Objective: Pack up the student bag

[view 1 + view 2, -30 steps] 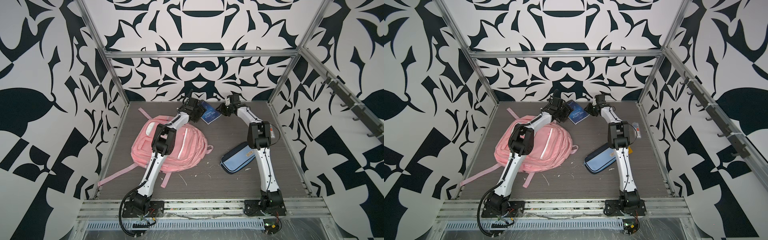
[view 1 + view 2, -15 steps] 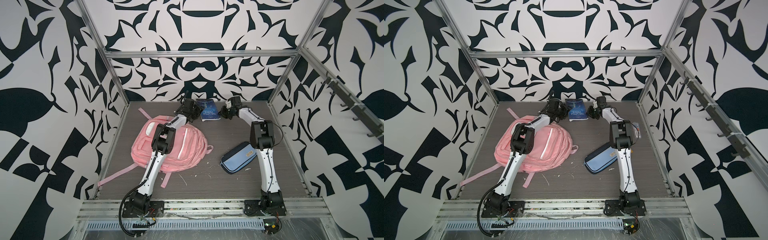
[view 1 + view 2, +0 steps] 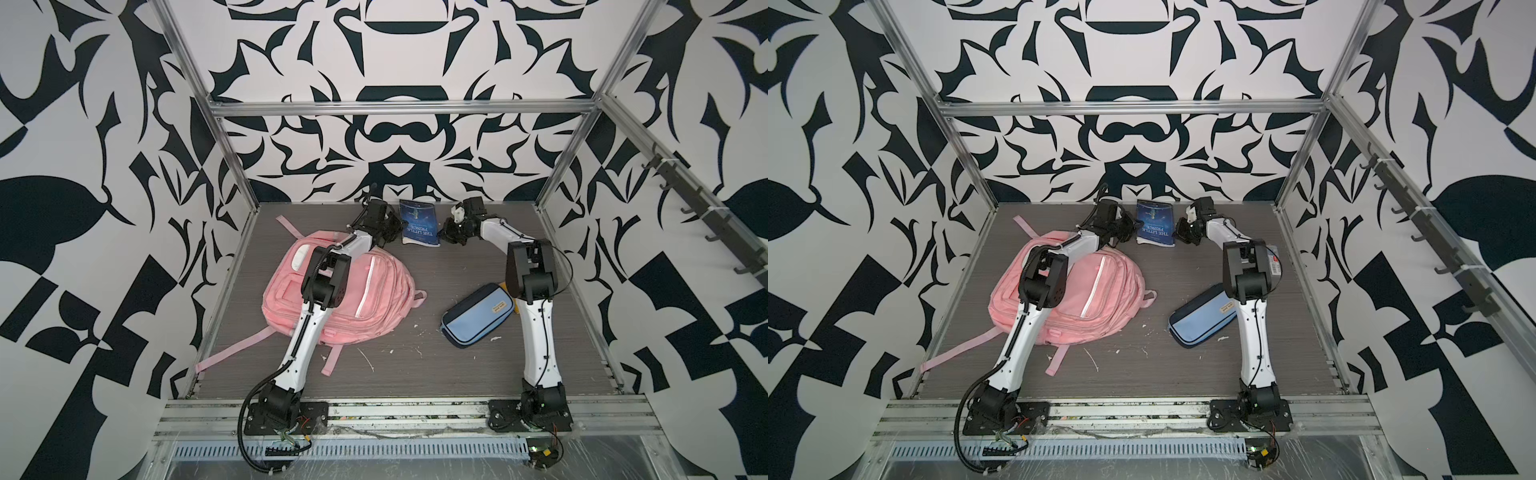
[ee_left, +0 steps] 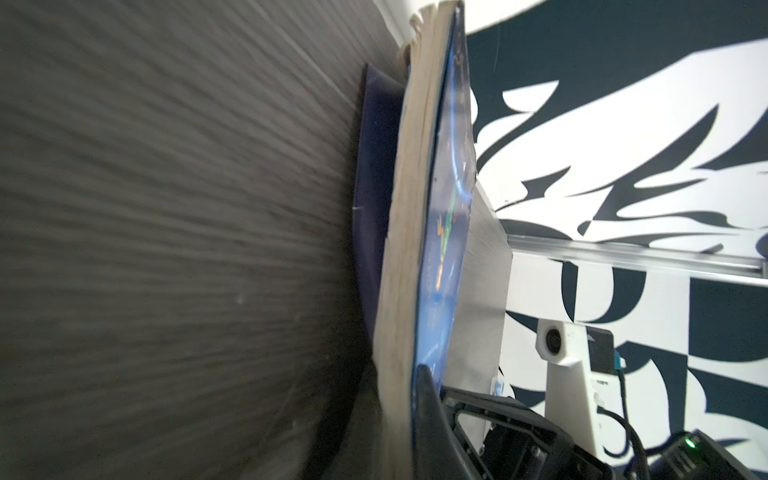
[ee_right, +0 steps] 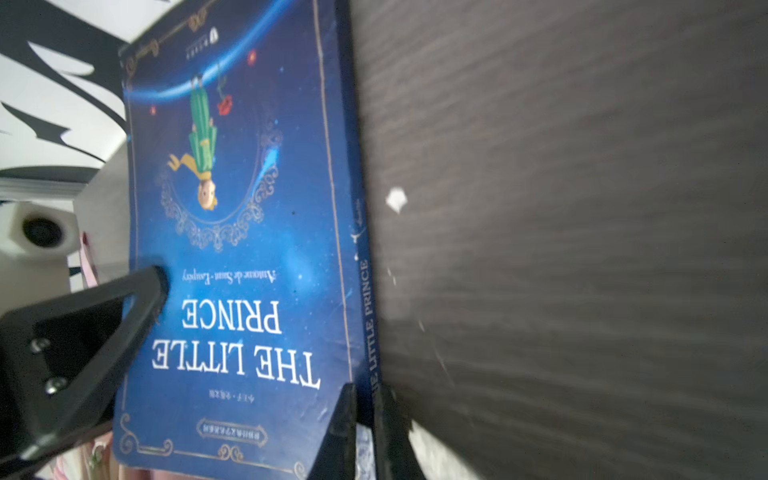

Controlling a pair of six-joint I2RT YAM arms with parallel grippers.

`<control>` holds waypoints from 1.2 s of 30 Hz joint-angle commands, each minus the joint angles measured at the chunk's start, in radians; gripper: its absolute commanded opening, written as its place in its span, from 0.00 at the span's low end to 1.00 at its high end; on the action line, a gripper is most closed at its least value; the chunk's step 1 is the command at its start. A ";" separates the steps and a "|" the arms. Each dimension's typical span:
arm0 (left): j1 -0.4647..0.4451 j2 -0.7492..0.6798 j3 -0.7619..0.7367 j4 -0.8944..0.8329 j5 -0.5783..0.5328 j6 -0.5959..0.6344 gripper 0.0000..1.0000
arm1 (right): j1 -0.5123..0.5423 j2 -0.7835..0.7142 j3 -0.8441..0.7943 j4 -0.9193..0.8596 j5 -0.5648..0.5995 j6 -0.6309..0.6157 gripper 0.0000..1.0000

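- Top views both show the student bag [image 3: 374,299], a large pink fabric backpack with zip front pockets and white reflective strips, lying flat on the left half of the grey wood-grain table [image 3: 415,374].
- We judge it soft, light and floppy; we would take it at a zip pull or the rim of its mouth.
- At the back, the left gripper [image 3: 392,229] is closed on the page edge of the blue paperback book [image 3: 419,224].
- The right gripper [image 3: 448,235] pinches its spine.
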 commanded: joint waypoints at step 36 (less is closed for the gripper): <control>-0.081 -0.794 -0.848 0.711 -0.072 -0.404 0.00 | 0.255 -1.077 -1.039 0.785 0.151 0.637 0.85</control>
